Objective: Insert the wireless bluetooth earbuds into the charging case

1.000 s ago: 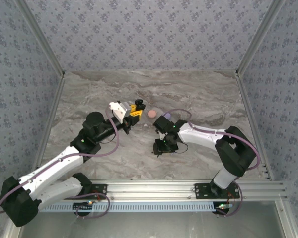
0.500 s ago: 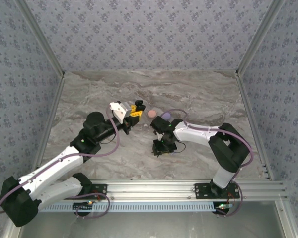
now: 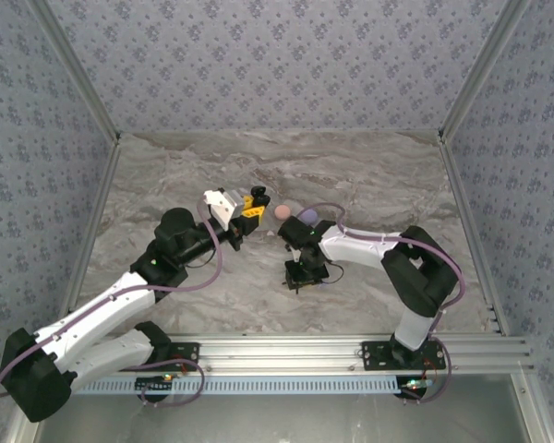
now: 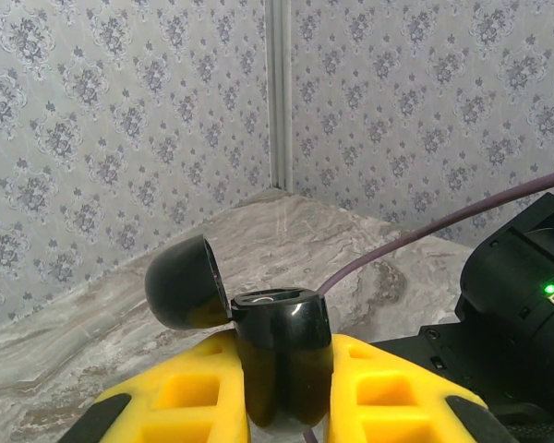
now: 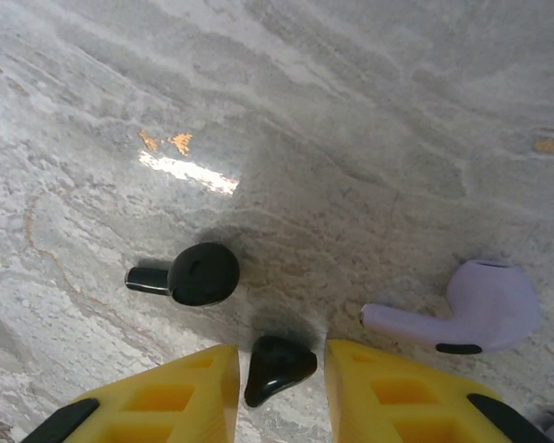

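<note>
Found the left hand raised above the desk, left of centre, clenched on a black charging case held upright between its yellow fingers. Noted the lid hinged open and tipped back to the left, with the cavity rim facing up. Could not make out the cavity's contents. Found the right hand lowered to the desk near centre, jaws parted, straddling a black earbud lying on the marble. Noted a slim gap on either side of that bud; recorded the hand as released, not gripping. Logged a second black earbud just beyond the left finger, flat on the desk, stem pointing left. Logged a lilac earbud beyond the right finger, also flat, stem pointing left, apart from both black buds. Saw a pink round case and a lilac round case side by side on the desk between the two hands. Logged all three buds on the desk surface, away from the held case.
</note>
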`<state>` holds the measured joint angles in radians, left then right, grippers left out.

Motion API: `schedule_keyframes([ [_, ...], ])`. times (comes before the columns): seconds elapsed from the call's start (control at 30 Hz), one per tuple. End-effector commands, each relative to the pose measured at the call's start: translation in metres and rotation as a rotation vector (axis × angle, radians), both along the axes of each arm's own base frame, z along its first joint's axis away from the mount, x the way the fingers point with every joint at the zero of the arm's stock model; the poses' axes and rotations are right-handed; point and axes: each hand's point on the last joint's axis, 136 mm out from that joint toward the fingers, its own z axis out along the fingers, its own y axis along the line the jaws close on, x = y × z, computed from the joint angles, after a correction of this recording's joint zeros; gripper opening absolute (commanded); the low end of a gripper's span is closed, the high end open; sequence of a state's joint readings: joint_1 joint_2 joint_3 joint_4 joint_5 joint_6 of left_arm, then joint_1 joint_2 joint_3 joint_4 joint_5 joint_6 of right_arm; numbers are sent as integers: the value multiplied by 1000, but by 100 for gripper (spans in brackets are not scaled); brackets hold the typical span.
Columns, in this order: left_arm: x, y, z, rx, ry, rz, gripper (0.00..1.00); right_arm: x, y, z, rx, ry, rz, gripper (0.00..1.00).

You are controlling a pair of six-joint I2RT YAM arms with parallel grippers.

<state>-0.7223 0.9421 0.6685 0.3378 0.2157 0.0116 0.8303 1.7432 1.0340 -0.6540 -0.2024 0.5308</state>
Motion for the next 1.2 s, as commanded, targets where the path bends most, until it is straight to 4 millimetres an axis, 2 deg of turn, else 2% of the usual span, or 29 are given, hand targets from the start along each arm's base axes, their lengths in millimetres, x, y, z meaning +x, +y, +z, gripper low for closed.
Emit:
schedule_keyframes([
  [0.0, -4, 3, 23, -28, -53, 4, 0, 0, 1, -2, -24, 2, 26, 30],
  [0.27, -4, 4, 22, -24, -50, 6, 0, 8, 1, 6, -7, -60, 29, 25],
  [0.43, -5, 2, 20, -26, -42, -3, 0, 18, 1, 30, 65, -152, 22, 24],
  [0.6, -9, -5, 23, -54, -44, -52, 0, 40, -10, 91, 182, -315, -2, 24],
  [0.73, -12, -15, 29, -87, -49, -107, 0, 62, -17, 156, 380, -468, -65, 24],
  [0.87, -15, -24, 38, -117, -63, -164, 0, 74, -25, 229, 582, -622, -95, 24],
  [0.9, -16, -27, 41, -124, -65, -182, 0, 75, -27, 252, 632, -673, -90, 24],
  [1.0, -20, -36, 49, -144, -78, -239, 0, 73, -27, 297, 721, -779, -67, 24],
  [1.1, -24, -44, 57, -159, -91, -285, 0, 70, -27, 332, 766, -845, -51, 24],
  [1.17, -26, -48, 60, -164, -99, -303, 0, 66, -24, 348, 788, -873, -31, 24],
])
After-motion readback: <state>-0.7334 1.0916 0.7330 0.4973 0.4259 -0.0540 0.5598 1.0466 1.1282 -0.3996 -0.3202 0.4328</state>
